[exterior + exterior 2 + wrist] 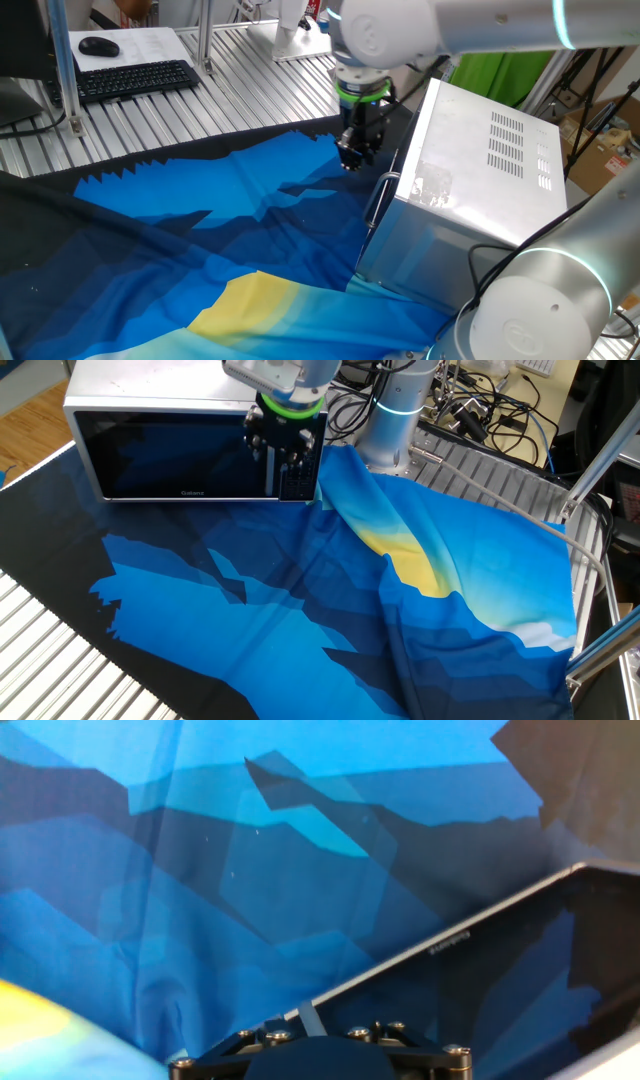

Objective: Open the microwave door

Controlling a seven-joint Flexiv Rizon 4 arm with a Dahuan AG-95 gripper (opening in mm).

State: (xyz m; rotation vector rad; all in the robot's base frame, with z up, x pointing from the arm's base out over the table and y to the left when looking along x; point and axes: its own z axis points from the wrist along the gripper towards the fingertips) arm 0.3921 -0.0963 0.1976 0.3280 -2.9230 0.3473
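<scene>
The microwave (480,170) is a silver box with vent slots, standing on the cloth at the table's right. The microwave door (160,455) is dark glass in a silver frame and looks flush with the casing. Its lower edge shows in the hand view, microwave door (500,980). The slim silver handle (377,203) runs down the door's edge. My gripper (352,158) hangs just in front of the door by the handle's upper end. Seen from the front, the gripper (283,465) covers the handle and its fingers stand apart, holding nothing.
A blue and yellow cloth (300,610) covers the table in front of the microwave. A keyboard (135,78) and a mouse (98,45) lie at the back left. The arm's base (395,420) stands beside the microwave, with cables (480,410) behind it.
</scene>
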